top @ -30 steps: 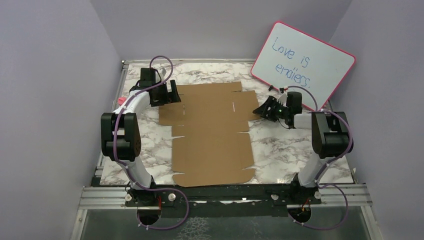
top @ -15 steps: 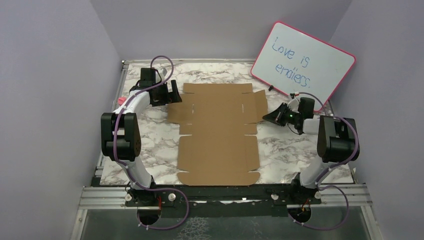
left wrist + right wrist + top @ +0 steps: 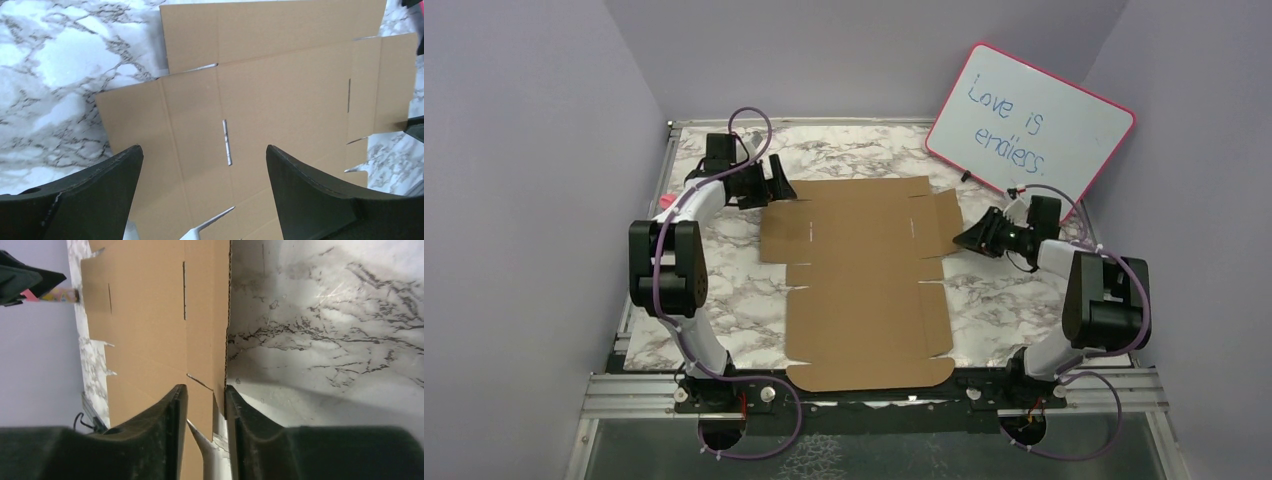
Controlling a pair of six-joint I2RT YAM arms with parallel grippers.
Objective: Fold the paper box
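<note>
On the marble table [image 3: 1014,300], the paper box [image 3: 864,275] lies flat lengthwise near-to-far, right gripper [image 3: 205,405] partly open around its right flap.

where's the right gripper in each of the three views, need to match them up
Top external: the right gripper is right of centre, at the right side flap of the paper box.
Left wrist: only a dark tip at the far right edge, by that flap; probably its fingers.
Right wrist: its own fingers fill the bottom, partly open around the flap's edge.
Shared landmark: the slit in the right side panel.
</note>
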